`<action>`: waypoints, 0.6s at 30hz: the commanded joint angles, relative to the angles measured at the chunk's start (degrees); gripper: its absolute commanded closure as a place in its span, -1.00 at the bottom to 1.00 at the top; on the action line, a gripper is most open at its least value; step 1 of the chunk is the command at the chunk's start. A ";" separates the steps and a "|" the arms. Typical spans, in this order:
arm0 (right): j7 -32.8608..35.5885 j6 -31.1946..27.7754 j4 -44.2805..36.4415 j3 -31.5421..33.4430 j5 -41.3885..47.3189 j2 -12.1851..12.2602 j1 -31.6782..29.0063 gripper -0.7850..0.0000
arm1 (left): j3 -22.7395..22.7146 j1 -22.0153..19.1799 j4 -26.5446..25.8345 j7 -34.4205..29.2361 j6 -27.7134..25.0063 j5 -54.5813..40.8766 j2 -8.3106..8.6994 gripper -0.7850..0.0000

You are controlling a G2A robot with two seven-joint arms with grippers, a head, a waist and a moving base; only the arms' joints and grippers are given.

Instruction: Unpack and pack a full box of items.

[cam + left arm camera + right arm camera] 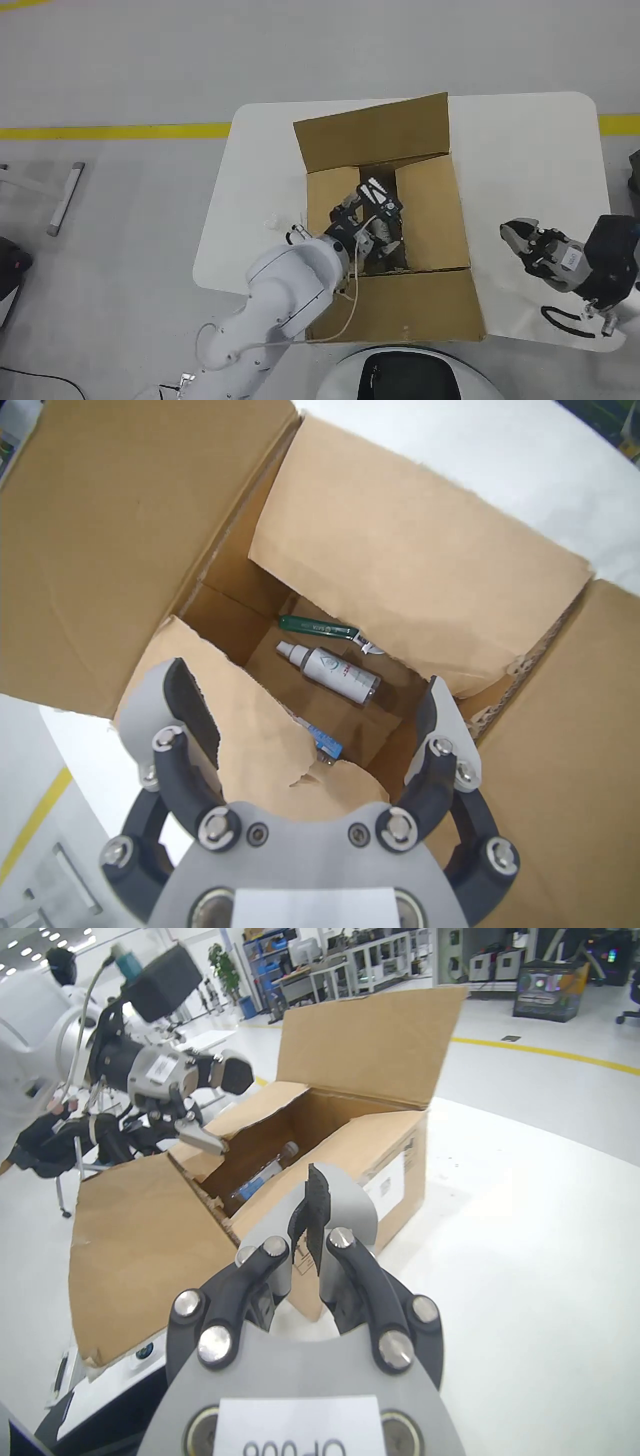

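Beside the box (380,130), the right gripper (314,1195) is held with fingers pressed together, empty. Above the box's opening, the left gripper (306,680) is spread wide. Inside the box, a spray bottle (332,672) and a green-handled tool (315,627) are seen lying.

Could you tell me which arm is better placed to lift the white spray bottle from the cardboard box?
Left. The left gripper hangs over the open brown cardboard box, jaws open, above the white spray bottle; the right gripper, jaws shut, sits beside the box.
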 commanded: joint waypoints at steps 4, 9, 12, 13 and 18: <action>-0.28 3.33 -1.18 -1.04 0.64 -0.13 0.28 1.00 | 1.72 -0.23 1.86 -2.36 -0.77 7.38 0.00 -1.00; 0.42 4.02 -2.26 -2.06 -2.54 -0.11 0.18 1.00 | 3.08 -0.36 1.94 -4.72 -2.92 15.22 0.10 0.15; -0.24 4.23 -2.14 -2.88 -3.41 -0.17 0.14 1.00 | 3.03 0.56 1.53 -4.13 -1.88 15.34 -0.08 0.80; -0.40 4.23 -2.11 -3.05 -3.67 -0.17 0.18 1.00 | 2.81 0.69 1.52 -4.06 -1.96 15.44 -0.09 1.00; -0.79 4.40 -2.16 -3.81 -4.19 -0.18 0.41 1.00 | 1.42 1.61 0.48 -3.92 -2.05 17.20 -0.04 1.00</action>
